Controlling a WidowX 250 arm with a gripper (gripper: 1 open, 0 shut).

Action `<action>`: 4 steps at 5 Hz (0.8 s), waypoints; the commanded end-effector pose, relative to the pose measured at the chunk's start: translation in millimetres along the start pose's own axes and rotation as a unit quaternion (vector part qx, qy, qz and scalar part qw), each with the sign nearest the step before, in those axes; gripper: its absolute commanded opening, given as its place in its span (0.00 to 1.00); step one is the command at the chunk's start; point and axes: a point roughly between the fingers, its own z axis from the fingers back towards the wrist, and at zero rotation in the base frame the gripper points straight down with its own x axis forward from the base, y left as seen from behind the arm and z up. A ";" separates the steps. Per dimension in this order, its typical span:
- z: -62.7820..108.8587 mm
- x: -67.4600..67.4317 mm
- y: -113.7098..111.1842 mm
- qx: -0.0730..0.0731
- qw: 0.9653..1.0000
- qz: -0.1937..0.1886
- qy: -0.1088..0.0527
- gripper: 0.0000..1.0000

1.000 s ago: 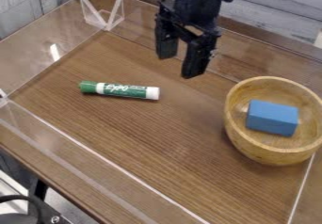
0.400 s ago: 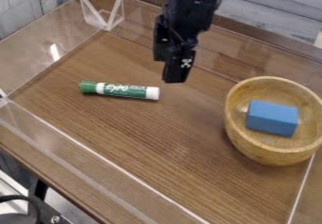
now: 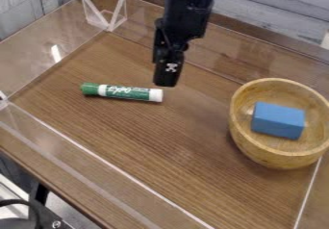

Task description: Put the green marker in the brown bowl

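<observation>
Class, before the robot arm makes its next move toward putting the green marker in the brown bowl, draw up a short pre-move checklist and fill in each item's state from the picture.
1. Green marker lying on the table, within view: ok.
2. Gripper free of any object: ok, nothing shows in it.
3. Gripper lined up over the marker: not ok, it appears beyond the barrel's end, away from its middle.
4. Brown bowl upright: ok.
5. Bowl free of other things: not ok, a blue block sits in it.
6. Gripper height above the table: cannot tell from this one view.
</observation>
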 end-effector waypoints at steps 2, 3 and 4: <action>-2.0 -23.6 18.2 0.032 0.995 -0.092 0.000 1.00; -8.8 -29.4 18.9 0.031 0.995 -0.093 -0.001 1.00; -16.7 -33.3 19.4 0.029 0.996 -0.084 -0.007 1.00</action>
